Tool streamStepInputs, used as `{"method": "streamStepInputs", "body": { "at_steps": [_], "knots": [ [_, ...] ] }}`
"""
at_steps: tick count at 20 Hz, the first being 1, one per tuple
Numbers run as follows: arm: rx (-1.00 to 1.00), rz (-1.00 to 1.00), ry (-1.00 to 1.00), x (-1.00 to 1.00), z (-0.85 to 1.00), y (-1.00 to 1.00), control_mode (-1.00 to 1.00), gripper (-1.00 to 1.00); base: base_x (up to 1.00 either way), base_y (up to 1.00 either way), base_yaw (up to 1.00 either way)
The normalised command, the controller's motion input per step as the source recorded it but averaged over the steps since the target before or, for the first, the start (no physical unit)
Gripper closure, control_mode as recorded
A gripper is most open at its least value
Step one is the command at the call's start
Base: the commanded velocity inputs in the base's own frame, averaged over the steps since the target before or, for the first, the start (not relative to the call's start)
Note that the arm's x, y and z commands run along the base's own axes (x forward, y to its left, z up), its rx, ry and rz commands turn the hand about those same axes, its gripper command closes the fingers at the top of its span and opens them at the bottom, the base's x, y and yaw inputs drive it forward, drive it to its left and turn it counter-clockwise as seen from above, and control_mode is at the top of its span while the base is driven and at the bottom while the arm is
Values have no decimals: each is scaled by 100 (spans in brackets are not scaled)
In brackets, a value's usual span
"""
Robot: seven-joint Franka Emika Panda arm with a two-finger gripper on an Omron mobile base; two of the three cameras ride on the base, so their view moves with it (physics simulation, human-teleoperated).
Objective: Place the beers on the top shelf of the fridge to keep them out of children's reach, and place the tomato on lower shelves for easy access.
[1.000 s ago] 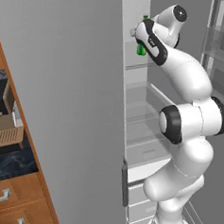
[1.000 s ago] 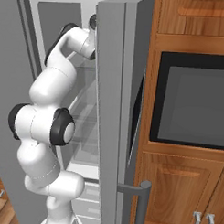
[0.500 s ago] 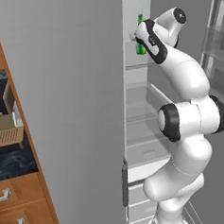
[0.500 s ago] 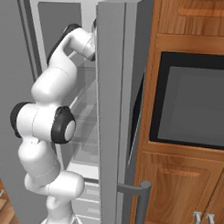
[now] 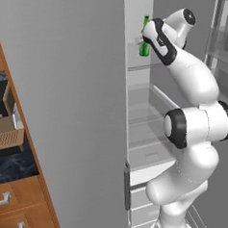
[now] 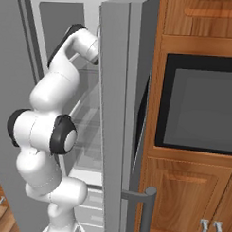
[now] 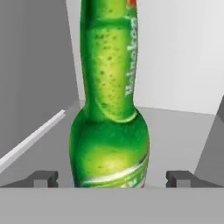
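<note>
A bright green beer (image 5: pixel 144 35) stands upright on the top shelf (image 5: pixel 139 67) of the open fridge (image 5: pixel 77 113), near its left wall. My gripper (image 5: pixel 140 39) is up at that shelf, right beside the bottle. In the hand view the green beer (image 7: pixel 109 109) rises close in front, and my gripper (image 7: pixel 111 178) is open, with a gap between the glass and each of the fingertips (image 7: pixel 43 178). Lower shelves (image 5: pixel 145 118) run beneath. The arm (image 6: pixel 57 87) reaches in behind the fridge door (image 6: pixel 113 113). The tomato is out of view.
The open fridge door with its handle (image 6: pixel 145 209) stands close on the arm's right. Beyond it are wooden cabinets and a dark built-in oven (image 6: pixel 198 111). To the left, a counter (image 5: pixel 11 161) with small appliances sits over wooden drawers.
The jaws have gone from shut on the green beer to open. The bottle now stands free, and more of it shows beside the hand.
</note>
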Motion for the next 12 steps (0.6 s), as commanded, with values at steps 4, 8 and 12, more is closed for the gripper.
{"method": "streamStepInputs", "body": {
  "at_steps": [4,8,12],
  "knots": [
    [-8,5,0,-59,0,0,-100,-100,0,0,0],
    [-9,1,1,-73,0,11,-100,-100,0,0,0],
    [-9,0,0,-82,-5,29,-100,-100,0,0,0]
  ]
}}
